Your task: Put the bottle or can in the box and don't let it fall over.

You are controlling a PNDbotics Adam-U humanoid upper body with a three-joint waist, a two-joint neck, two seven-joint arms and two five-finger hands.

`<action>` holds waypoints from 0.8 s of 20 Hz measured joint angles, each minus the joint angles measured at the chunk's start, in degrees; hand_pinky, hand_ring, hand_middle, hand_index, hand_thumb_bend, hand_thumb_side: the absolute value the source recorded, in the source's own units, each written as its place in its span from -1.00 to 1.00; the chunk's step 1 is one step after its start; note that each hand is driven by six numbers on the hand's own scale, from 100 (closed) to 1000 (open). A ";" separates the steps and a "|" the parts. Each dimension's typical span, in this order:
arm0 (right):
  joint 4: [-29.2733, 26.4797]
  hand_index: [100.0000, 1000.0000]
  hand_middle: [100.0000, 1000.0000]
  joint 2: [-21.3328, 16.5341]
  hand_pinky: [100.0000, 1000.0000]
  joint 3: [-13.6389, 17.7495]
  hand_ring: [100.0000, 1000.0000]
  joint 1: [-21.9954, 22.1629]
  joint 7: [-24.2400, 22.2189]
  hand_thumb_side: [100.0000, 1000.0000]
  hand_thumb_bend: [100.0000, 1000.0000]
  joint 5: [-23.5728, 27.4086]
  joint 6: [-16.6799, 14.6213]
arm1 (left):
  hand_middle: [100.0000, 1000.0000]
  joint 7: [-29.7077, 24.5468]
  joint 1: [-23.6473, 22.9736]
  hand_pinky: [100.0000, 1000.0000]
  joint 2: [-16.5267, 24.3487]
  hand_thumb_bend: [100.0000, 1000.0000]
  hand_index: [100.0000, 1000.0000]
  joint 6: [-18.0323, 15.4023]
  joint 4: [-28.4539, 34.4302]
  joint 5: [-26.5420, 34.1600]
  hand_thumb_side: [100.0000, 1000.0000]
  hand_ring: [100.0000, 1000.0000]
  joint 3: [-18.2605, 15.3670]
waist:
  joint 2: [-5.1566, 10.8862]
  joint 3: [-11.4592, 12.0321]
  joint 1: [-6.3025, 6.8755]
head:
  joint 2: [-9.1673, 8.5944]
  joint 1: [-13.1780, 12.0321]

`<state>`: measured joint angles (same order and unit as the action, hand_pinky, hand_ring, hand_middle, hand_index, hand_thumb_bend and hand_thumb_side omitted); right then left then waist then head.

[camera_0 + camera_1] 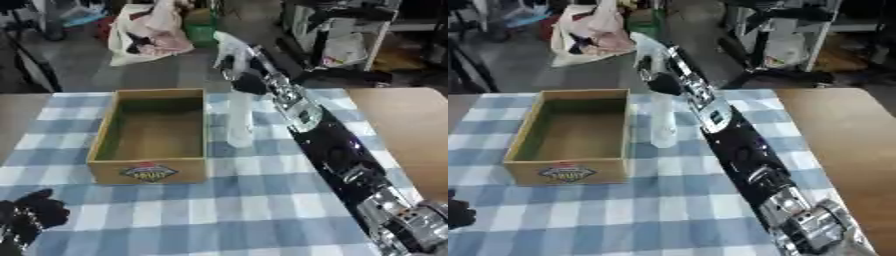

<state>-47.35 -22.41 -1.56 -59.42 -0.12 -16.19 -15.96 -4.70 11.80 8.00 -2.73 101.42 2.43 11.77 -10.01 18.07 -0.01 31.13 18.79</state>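
Observation:
A clear, pale bottle (239, 122) stands upright on the checked cloth, just right of the open wooden box (103, 131), which has nothing inside. My right arm reaches in from the lower right, along the bottle's right side. My right hand (230, 62) sits at the bottle's neck with its fingers curled round it. The top of the bottle shows above the hand. My left hand (31, 216) rests open at the lower left corner, fingers level, far from the bottle.
A blue and white checked cloth (219, 210) covers the middle of the wooden table (411, 130). Beyond the far edge are bags (149, 30), a green bin and dark equipment stands on the floor.

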 measured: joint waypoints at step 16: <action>0.12 1.00 0.84 -0.05 0.50 -0.21 1.00 0.05 -0.46 0.27 -0.86 -3.49 1.32 | 0.16 -0.02 0.35 0.36 -0.02 -0.69 0.57 -0.01 0.00 0.00 1.00 0.25 0.01 | -0.07 0.41 -0.52 | -0.08 0.50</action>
<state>-47.23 -22.46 -1.78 -59.37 -0.58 -19.68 -14.64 -4.72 12.15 7.97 -2.74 101.42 2.43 11.78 -10.08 18.48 -0.53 31.05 19.29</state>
